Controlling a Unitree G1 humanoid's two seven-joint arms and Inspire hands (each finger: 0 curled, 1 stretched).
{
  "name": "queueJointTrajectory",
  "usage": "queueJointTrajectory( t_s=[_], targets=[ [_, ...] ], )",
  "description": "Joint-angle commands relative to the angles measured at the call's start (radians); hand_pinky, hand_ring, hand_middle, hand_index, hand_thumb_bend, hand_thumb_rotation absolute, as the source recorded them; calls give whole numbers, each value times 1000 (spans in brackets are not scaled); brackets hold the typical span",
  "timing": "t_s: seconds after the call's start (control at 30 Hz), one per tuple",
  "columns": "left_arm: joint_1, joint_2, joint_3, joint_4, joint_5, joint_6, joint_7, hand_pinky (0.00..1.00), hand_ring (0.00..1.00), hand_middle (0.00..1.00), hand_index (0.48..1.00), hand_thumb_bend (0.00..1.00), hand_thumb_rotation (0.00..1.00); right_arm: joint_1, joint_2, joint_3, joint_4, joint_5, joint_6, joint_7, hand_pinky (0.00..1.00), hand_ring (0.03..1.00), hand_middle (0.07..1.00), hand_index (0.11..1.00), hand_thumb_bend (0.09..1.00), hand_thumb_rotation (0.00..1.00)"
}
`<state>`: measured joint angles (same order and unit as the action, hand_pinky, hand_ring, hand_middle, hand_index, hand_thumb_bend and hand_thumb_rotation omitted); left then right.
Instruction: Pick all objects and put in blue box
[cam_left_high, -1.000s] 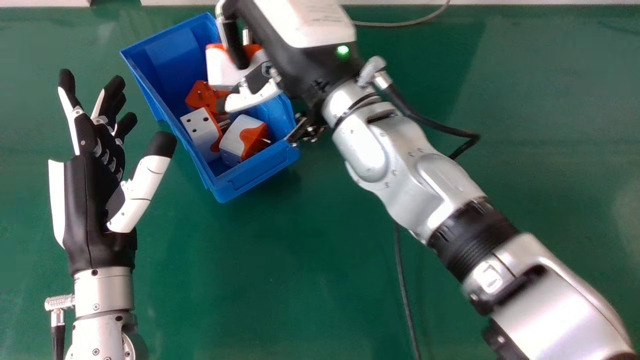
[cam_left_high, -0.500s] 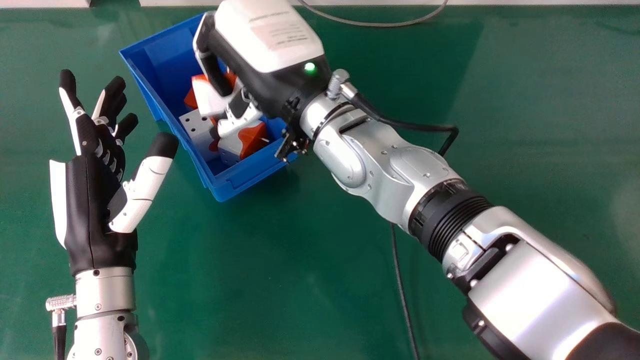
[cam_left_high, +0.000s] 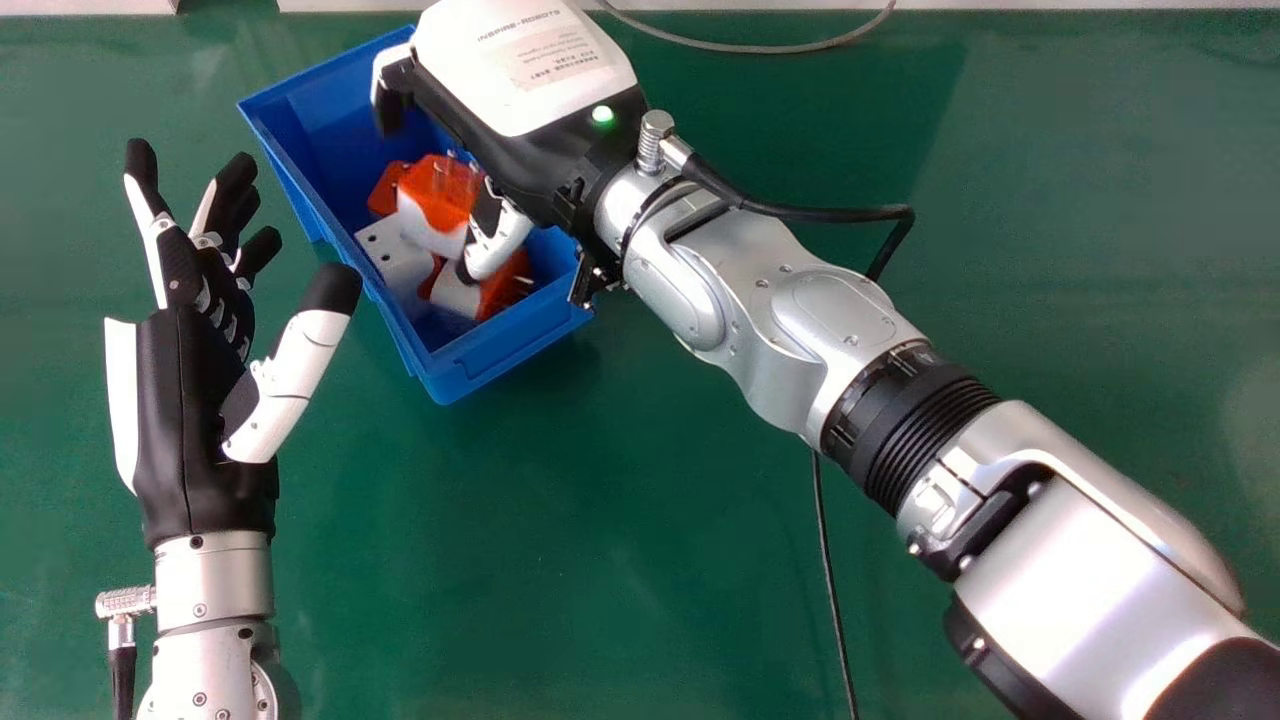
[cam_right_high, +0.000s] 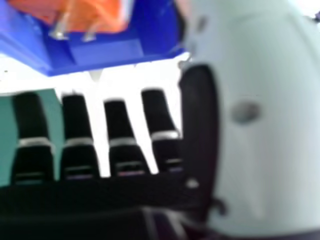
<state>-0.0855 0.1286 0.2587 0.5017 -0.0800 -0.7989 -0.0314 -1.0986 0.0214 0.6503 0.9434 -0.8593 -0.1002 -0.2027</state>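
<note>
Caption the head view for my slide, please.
A robot's right hand over a blue box of orange and white plugs, its open left hand beside the box.

Lab or workshop, likely: green tabletop (cam_left_high: 620, 560), robot arm (cam_left_high: 840, 310), cable (cam_left_high: 740, 48).

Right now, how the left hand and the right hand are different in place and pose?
The left hand is beside the blue box, while the right hand is over it. The left hand is seen from its side, but the right hand shows its white back. The left hand points straight toward the table's far edge; the right hand points diagonally, far and leftward. Both are black and white, and open.
</note>
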Motion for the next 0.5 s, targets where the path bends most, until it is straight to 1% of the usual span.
queueJointTrajectory(
  t_s=[0.0,0.03,0.13,0.17,0.2,0.3,0.33,0.43,0.47],
  targets=[
    [-9,10,2,-1,16,-28,13,890,932,923,915,866,602,-23,1,-4,-40,2,-3,-8,1000,1000,1000,997,988,115],
    [-11,10,2,0,17,-29,15,886,930,923,915,865,606,-21,0,-5,-43,3,-5,-11,1000,1000,1000,998,989,114],
    [-13,9,-1,-1,9,-29,12,883,928,923,914,862,606,-21,-4,-5,-50,1,-8,-23,1000,1000,1000,1000,989,115],
    [-13,9,-1,-3,9,-27,13,885,929,925,914,861,605,-18,-7,-6,-58,1,-11,-25,1000,1000,1000,1000,985,117],
    [-12,9,-1,-5,9,-26,14,885,929,925,914,861,605,-16,-9,-7,-65,2,-13,-27,1000,1000,1000,1000,985,117],
    [-11,9,-2,-6,12,-31,14,886,929,925,915,861,604,9,-28,-18,-125,12,-20,-21,1000,1000,1000,1000,983,118],
    [-9,8,-3,-7,14,-32,15,888,930,926,914,866,607,23,-35,-22,-152,13,-18,-23,1000,1000,1000,1000,966,124],
    [-3,4,-4,-14,18,-34,20,889,928,924,913,869,608,90,-59,-53,-256,35,-26,-28,1000,1000,1000,1000,963,125],
    [-3,2,-6,-15,9,-35,14,888,927,923,912,869,605,122,-73,-64,-301,41,-33,-34,1000,1000,1000,1000,961,124]
  ],
)
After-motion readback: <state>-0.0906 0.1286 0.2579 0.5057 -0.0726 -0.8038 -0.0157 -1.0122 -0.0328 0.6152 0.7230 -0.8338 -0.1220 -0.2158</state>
